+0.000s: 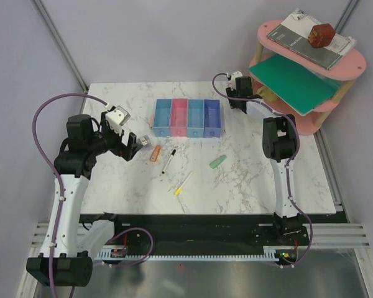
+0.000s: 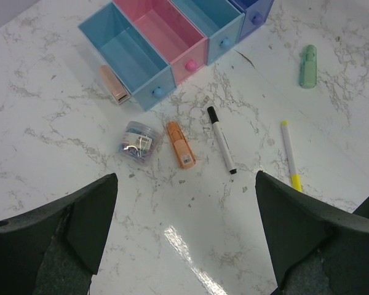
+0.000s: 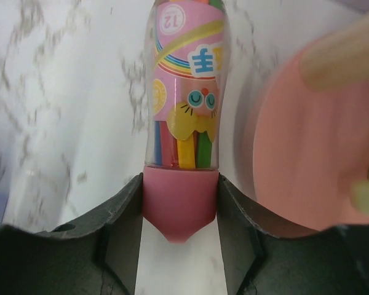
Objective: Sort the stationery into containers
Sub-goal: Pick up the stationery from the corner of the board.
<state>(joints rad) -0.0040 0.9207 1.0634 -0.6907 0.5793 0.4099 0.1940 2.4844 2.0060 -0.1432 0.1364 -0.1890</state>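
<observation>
From my station, the left gripper (image 2: 186,184) hung with its fingers spread wide and nothing between them, high over the marble table (image 1: 261,186). I judged it was lining up on the loose items below. Leftmost lay a pink eraser (image 2: 114,84), tight against the outer wall of the light blue bin (image 2: 126,55), an awkward spot to pinch from. Next came the small sharpener (image 2: 138,141), just beside an orange eraser (image 2: 181,144), then the black-white pen (image 2: 221,139) and the yellow pencil (image 2: 291,155), all flat and apart from each other. The green eraser (image 2: 307,66) lay alone farther right. The right gripper (image 3: 179,190) was pressed onto the pink cap of a clear tube (image 3: 184,92) of coloured sticks, close by the pink shelf (image 1: 357,64); gripping the cap end seemed a sound hold for carrying it lengthwise. Of the four joined bins, the light blue, the pink bin (image 1: 179,116), the second blue bin (image 1: 196,116) and the periwinkle bin (image 1: 212,116) all looked empty.
</observation>
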